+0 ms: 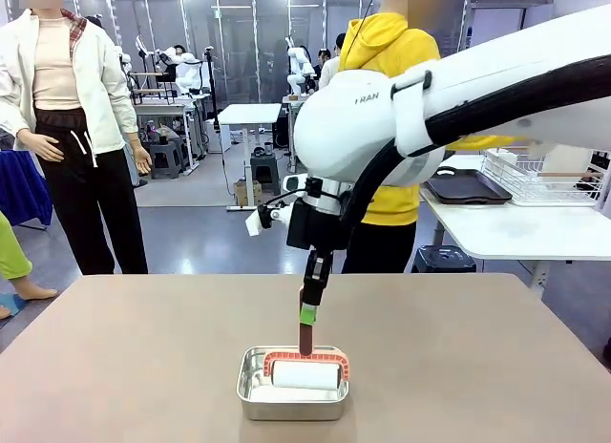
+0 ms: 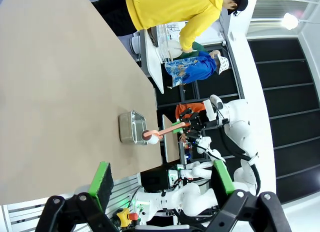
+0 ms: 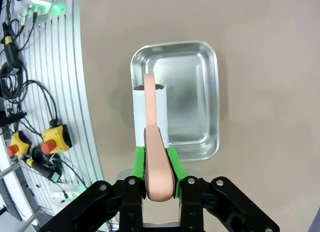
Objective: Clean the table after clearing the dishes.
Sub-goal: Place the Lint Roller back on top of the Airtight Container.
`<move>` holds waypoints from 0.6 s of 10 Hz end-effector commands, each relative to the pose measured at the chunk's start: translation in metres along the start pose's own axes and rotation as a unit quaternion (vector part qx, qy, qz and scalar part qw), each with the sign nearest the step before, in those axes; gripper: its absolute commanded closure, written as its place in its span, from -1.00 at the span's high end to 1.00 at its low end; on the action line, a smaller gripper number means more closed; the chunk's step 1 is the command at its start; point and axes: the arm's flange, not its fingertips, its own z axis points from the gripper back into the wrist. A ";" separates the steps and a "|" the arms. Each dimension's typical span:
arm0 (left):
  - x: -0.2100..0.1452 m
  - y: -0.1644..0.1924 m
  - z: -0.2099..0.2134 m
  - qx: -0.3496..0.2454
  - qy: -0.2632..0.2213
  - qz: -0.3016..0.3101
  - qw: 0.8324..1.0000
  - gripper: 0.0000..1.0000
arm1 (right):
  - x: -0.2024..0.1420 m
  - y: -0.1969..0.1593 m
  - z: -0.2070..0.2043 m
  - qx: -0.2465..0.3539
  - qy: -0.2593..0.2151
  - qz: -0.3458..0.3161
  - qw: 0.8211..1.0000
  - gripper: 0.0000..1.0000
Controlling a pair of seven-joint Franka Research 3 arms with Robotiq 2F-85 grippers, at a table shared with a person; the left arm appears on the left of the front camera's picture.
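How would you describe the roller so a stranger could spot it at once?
Find the wide brown table, then the steel pan near its front edge. The roller hangs just above that pan: a white drum on a salmon-pink frame, its handle rising into the right claw.

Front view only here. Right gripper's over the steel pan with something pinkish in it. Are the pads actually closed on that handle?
Observer: Yes. In the right wrist view the right gripper has both green pads pressed against the pink handle.
Operator: Roller in the pan or lifted?
Observer: The white roller sits over the pan, at the side near the robot's base rail; the rest of the pan floor is bare.
Operator: Left gripper?
Observer: In the left wrist view the left gripper is open, holding nothing, off the table edge.
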 end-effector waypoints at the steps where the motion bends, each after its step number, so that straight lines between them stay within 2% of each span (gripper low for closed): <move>1: 0.001 -0.002 0.001 -0.007 -0.003 -0.002 1.000 1.00 | 0.015 -0.007 -0.004 -0.007 -0.004 0.019 1.000 -0.55; 5: 0.001 -0.002 0.001 -0.007 -0.003 -0.002 1.000 1.00 | 0.022 -0.037 -0.040 0.009 0.019 0.024 0.999 -0.55; 6: 0.001 -0.002 0.001 -0.007 -0.003 -0.002 1.000 1.00 | 0.022 -0.043 -0.048 0.012 0.008 0.011 1.000 -0.55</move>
